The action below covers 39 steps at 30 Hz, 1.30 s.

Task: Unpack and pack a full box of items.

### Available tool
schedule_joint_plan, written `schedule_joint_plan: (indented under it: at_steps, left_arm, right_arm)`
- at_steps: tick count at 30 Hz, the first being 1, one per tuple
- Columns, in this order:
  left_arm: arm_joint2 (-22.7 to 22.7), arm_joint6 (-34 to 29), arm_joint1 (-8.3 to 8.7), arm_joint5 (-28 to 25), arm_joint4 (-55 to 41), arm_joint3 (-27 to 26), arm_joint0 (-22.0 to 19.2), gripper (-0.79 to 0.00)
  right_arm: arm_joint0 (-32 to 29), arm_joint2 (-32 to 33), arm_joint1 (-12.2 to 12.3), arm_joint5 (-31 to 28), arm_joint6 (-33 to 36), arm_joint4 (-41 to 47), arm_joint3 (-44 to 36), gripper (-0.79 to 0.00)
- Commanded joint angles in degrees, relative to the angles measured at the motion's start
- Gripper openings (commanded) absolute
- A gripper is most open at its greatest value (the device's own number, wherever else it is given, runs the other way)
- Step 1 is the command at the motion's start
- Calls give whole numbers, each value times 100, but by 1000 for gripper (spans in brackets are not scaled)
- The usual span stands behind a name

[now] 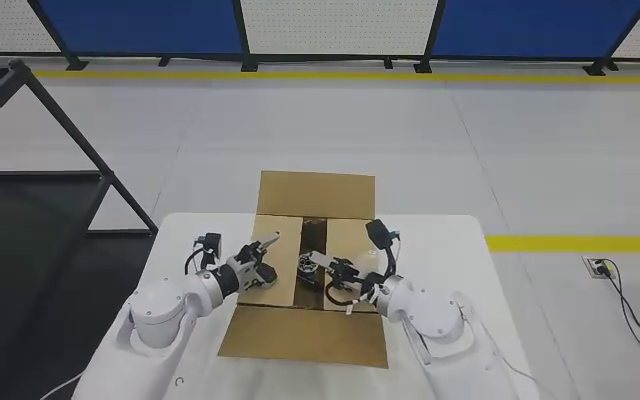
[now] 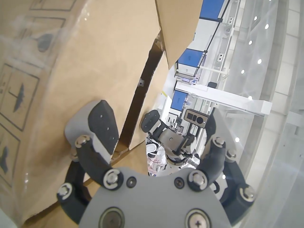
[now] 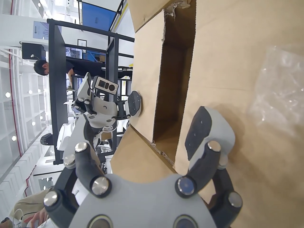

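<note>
A brown cardboard box [image 1: 315,195] stands mid-table with its far and near flaps spread outward. Its two side flaps are folded in, leaving a narrow dark gap [image 3: 175,77] between them; a dark round object inside shows through it. My left gripper [image 1: 265,254] is open, and one pad [image 2: 103,122] lies against the left flap [image 2: 78,67] beside the gap. My right gripper [image 1: 318,266] is open as well, one finger [image 3: 209,129] resting on the right flap [image 3: 237,48] at the gap's near end. The left gripper [image 3: 106,100] also shows across the gap, its pad touching the left flap.
The box sits on a white table [image 1: 440,240]. A crumpled clear plastic piece [image 3: 280,84] lies on the right flap. A dark metal rack [image 1: 60,130] stands off the table's left side. White table surface is free to the right of the box.
</note>
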Motion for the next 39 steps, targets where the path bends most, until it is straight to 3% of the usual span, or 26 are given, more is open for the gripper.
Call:
schedule_joint_plan:
  at_steps: [1,13,22,30,39]
  left_arm:
    - [16,-8,0,29,8,26,-12,0]
    - [-10,-34,8,-6,-24,37,-35,0]
    - [-461,-42,65,-346,-308,-469,300,0]
    - [-1053,-243,139,-676,-711,-1058,753,0]
    - [-2032,-506,244,-916,-1212,-1507,1413,0]
  right_arm:
    - [19,-28,5,58,-18,-30,17,0]
    - [14,-117,42,174,-97,-48,-68,0]
    - [-225,58,105,-296,-21,332,-524,0]
    - [-537,648,263,-880,832,930,-1085,0]
    - [-1391,1715,528,-1590,1896,1423,-1853,0]
